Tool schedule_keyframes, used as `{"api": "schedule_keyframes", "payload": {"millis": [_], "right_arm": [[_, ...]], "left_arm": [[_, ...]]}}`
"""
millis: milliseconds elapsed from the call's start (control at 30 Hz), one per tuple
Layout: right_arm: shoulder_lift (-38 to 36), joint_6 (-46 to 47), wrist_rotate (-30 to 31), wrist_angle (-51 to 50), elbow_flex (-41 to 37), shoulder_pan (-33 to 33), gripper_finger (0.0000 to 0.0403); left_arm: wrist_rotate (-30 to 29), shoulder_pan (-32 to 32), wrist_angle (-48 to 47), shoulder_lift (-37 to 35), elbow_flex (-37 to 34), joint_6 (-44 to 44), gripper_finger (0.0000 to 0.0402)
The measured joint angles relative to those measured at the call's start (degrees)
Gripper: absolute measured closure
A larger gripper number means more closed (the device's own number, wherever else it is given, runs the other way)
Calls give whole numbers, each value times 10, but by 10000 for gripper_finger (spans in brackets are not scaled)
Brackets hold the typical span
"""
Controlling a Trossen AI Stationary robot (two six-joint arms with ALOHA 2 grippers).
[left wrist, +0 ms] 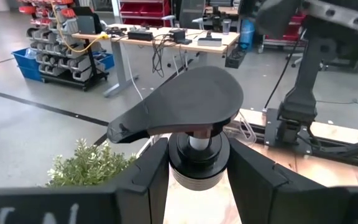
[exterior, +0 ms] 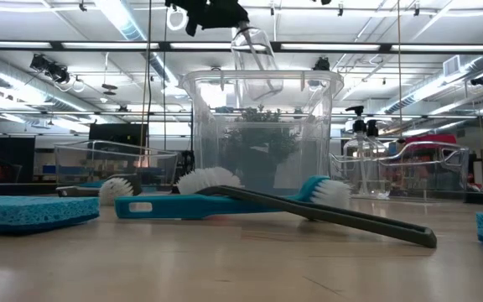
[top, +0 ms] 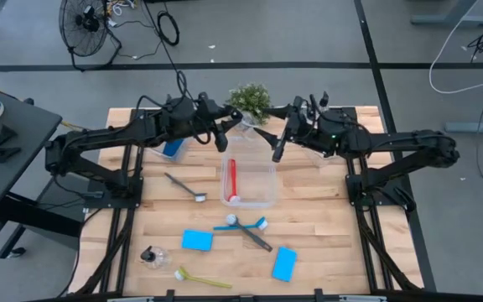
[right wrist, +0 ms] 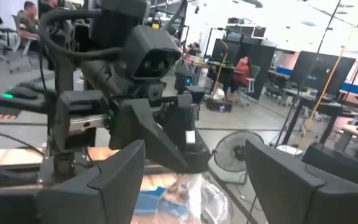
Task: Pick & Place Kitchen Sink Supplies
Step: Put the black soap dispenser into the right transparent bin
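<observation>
While my left hand (top: 222, 137) hangs above the wooden surface (top: 325, 220), its two dark fingers (left wrist: 146, 177) clamp the ribbed black collar of a pump bottle (left wrist: 194, 134), whose smooth, flat pump top fans out over them. Below and leftward, a blue sponge (top: 173, 148) lies in a clear bin (top: 159, 152). On the bare wood sit a thin grey brush (top: 184, 186), a flat blue sponge (top: 197, 240), a second clear bottle (top: 152, 256) standing upright and a yellow-green brush (top: 202, 278). At the middle, a red brush (top: 232, 179) rests inside the clear rectangular tub (top: 249, 183), with a bushy green plant (top: 251, 100) behind it. Crossed blue and grey brushes (top: 248, 228) lie nearer the front, another sponge (top: 284, 262) beyond. My right hand (top: 278, 145), released with fingers spread wide, hovers empty beside the left one.
</observation>
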Motion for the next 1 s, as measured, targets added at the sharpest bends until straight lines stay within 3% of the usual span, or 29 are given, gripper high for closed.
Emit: {"api": "schedule_keyframes", "payload": {"millis": [400,600,1000], "right_arm": [[57,4,-2,111,0,-16,124],[57,38,-3,107,2,-23,124],[60,81,-49,-116,149,-51,124]], "left_arm": [[-4,0,-5,3,0,-6,259],[-4,0,-7,3,0,-14,258],[-4,0,-12,3,0,-14,258]]}}
